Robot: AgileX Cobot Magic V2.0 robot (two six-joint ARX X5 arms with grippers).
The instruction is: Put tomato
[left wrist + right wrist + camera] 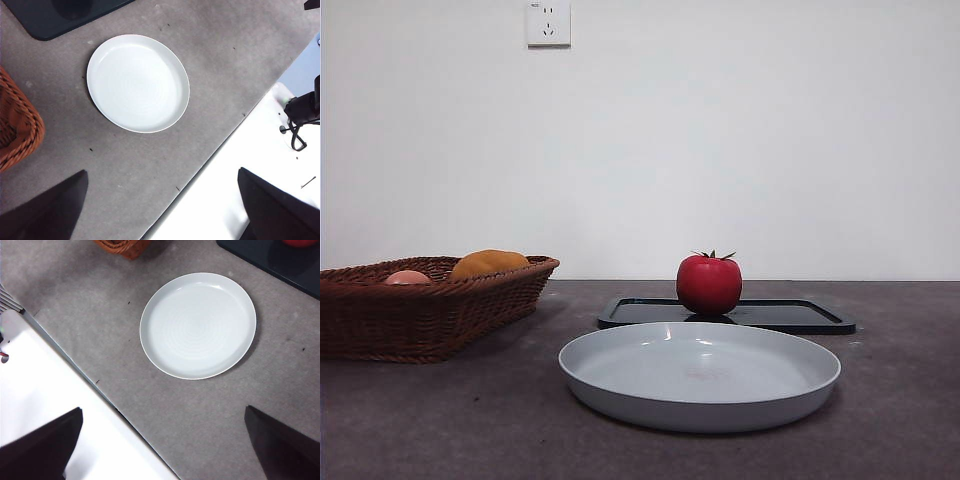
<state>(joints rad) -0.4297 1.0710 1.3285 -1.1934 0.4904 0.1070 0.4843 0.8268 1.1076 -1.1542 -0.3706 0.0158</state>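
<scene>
The glossy red tomato (709,283) with a green stem stands upright on a flat black tray (820,318) behind an empty grey plate (700,375). In the right wrist view only a red sliver of the tomato (302,242) shows on the tray (280,262), beyond the plate (198,325). The left wrist view shows the plate (138,82) and a tray corner (45,20); the tomato is out of that view. My left gripper (160,212) and right gripper (162,450) hang high over the table's near edge, both open and empty. Neither shows in the front view.
A brown wicker basket (420,310) at the left holds an orange-yellow fruit (488,264) and a pale pinkish fruit (408,277). The basket also shows in the wrist views (15,125) (122,246). A white surface (250,175) borders the grey table's near edge.
</scene>
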